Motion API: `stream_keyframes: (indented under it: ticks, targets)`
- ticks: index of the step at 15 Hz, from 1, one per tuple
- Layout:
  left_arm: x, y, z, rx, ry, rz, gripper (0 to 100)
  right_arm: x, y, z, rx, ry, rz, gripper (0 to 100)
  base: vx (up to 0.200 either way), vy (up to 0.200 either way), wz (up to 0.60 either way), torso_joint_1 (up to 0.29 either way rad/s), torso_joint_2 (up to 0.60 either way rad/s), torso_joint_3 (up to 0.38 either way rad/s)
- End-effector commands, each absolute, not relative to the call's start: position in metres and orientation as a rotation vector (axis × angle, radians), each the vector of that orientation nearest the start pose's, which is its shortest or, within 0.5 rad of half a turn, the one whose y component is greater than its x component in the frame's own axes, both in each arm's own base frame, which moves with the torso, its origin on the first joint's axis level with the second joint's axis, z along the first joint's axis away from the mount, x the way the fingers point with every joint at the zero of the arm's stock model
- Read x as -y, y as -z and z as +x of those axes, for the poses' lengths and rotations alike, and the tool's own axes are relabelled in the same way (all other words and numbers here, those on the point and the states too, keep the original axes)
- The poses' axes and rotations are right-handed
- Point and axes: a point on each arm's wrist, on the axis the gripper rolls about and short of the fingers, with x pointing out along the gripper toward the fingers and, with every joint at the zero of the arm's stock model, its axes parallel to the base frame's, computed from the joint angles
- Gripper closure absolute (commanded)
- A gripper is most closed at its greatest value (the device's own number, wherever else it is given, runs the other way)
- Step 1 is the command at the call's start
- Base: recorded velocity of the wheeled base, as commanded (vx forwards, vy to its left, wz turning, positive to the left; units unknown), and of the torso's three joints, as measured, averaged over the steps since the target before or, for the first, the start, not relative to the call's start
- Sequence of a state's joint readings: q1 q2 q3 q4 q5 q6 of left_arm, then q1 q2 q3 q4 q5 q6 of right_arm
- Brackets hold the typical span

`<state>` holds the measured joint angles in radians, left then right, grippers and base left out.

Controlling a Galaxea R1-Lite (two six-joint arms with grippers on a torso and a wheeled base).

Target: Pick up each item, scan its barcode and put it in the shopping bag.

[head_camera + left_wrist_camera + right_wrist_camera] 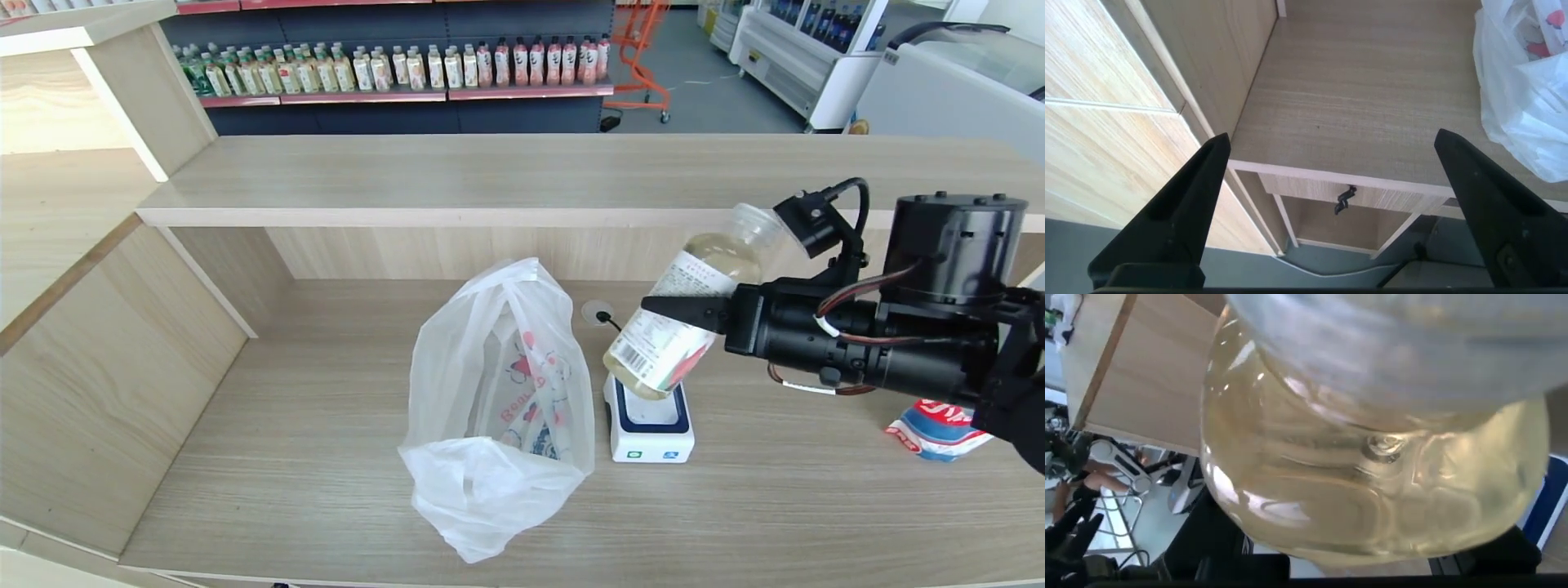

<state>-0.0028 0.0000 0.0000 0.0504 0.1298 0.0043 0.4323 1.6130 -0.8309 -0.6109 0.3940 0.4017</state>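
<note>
My right gripper [682, 314] is shut on a clear bottle [690, 314] of pale yellow drink with a white label. The bottle hangs tilted, base end down, just above the white and blue barcode scanner [649, 425], with its barcode facing outward. Up close, the bottle [1372, 457] shows its rounded shoulder and clear cap. The white plastic shopping bag [498, 400] stands open left of the scanner with printed items inside. My left gripper [1331, 212] is open over the counter's near left edge, the bag [1527, 90] off to its side.
A red, white and blue packet [935, 429] lies on the counter under my right arm. A raised wooden ledge [571, 175] runs behind the work surface, and a wooden side wall [106, 367] closes the left. A round cable port [598, 312] sits behind the scanner.
</note>
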Motion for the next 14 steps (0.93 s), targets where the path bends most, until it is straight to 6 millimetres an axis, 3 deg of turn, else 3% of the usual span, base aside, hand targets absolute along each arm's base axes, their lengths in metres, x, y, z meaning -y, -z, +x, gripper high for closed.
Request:
stream_keyframes:
  ticks: [1, 4, 7, 14]
  targets:
    - [-0.003, -0.07, -0.023, -0.051, -0.129, 0.008, 0, -0.152, -0.189, 0.283, -0.402, -0.727, 0.359, 100, 0.0, 0.0, 0.0, 0.0, 0.0, 0.0]
    - [-0.003, -0.07, -0.023, -0.051, -0.129, 0.008, 0, -0.173, -0.168, 0.295, -0.42, -0.748, 0.294, 100, 0.0, 0.0, 0.0, 0.0, 0.0, 0.0]
    - [-0.003, -0.07, -0.023, -0.051, -0.129, 0.008, 0, -0.189, -0.133, 0.309, -0.358, -0.805, 0.115, 100, 0.0, 0.0, 0.0, 0.0, 0.0, 0.0]
    - [-0.003, -0.07, -0.023, -0.051, -0.129, 0.008, 0, -0.237, -0.079, 0.319, -0.21, -0.934, -0.094, 100, 0.0, 0.0, 0.0, 0.0, 0.0, 0.0]
